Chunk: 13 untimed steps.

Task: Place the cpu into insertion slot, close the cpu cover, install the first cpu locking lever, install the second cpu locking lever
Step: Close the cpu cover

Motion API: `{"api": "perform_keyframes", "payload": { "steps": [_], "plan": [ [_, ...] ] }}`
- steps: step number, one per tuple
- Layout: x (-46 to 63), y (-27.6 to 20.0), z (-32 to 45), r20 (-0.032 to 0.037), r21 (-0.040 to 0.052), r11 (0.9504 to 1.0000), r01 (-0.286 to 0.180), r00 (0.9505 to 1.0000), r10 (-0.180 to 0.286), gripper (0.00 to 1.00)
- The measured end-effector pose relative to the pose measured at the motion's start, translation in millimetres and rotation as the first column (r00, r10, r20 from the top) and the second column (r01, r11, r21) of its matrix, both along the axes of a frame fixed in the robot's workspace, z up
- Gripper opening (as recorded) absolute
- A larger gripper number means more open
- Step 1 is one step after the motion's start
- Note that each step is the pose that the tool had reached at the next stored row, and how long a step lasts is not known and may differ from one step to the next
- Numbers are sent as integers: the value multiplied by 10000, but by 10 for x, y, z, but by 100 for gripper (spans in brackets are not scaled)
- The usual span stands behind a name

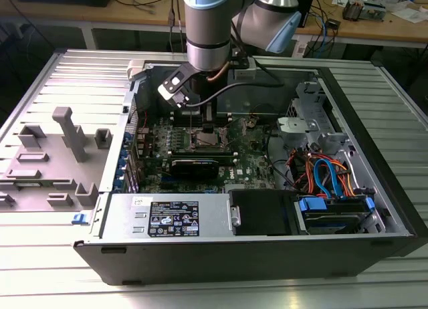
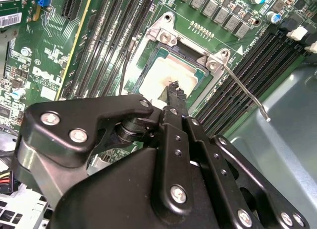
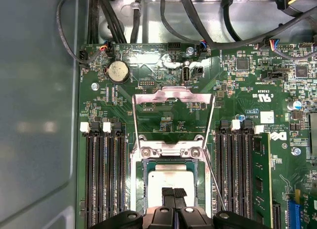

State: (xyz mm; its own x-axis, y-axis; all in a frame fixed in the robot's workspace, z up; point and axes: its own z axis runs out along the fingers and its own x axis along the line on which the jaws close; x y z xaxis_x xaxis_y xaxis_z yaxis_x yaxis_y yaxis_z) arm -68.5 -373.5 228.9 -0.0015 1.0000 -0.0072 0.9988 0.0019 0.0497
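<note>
Silver-grey cpu [image 3: 171, 177] lies flat, seemingly seated in insertion slot [image 3: 199, 179], under end effector [image 3: 173, 193].

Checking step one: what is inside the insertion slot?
The cpu lies in the insertion slot, pale top showing. The gripper covers one edge; whatever lies beneath the cpu is hidden.

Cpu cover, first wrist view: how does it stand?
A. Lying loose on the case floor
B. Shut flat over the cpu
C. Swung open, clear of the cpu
C: the cover is tipped back on its hinge with the green board showing through its window, and the cpu lies uncovered beneath the tool.
</note>
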Motion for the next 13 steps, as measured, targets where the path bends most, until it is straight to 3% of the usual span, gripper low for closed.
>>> {"api": "perform_keyframes", "payload": {
  "steps": [6, 9, 13],
  "plan": [
    [0, 0, 36, 0, 1, 10000, 0, 10000, 0, 11],
    [0, 0, 106, 0, 1, 10000, 0, 10000, 0, 11],
    [0, 0, 120, 1, 1, 10000, 0, 10000, 0, 11]
  ]
}}
